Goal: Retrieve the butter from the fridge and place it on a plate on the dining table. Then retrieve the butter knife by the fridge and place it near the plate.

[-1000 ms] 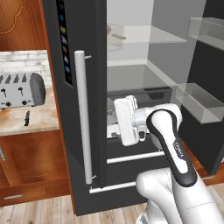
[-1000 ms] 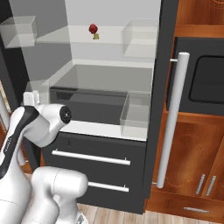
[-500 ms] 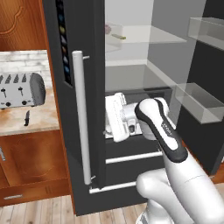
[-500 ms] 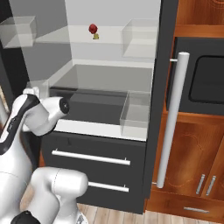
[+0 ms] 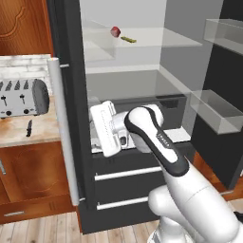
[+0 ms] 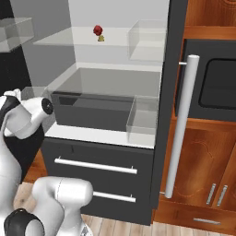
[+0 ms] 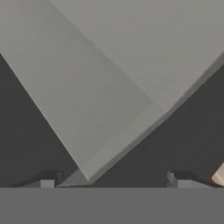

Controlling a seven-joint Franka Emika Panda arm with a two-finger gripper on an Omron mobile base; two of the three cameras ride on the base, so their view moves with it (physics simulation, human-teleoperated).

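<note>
The gripper [image 7: 112,181] has swung left — open, empty; the butter [image 5: 128,40] — tiny yellow-olive stick on the fridge [image 5: 71,118] shelf.

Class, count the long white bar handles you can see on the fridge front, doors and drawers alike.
4: one tall handle on the left door, one tall handle on the right door, and one across each lower drawer, upper and lower. The arm may hide others.

No readable text shows; the dark lettering on the robot's forearm [image 5: 163,141] is too blurred to make out.
</note>
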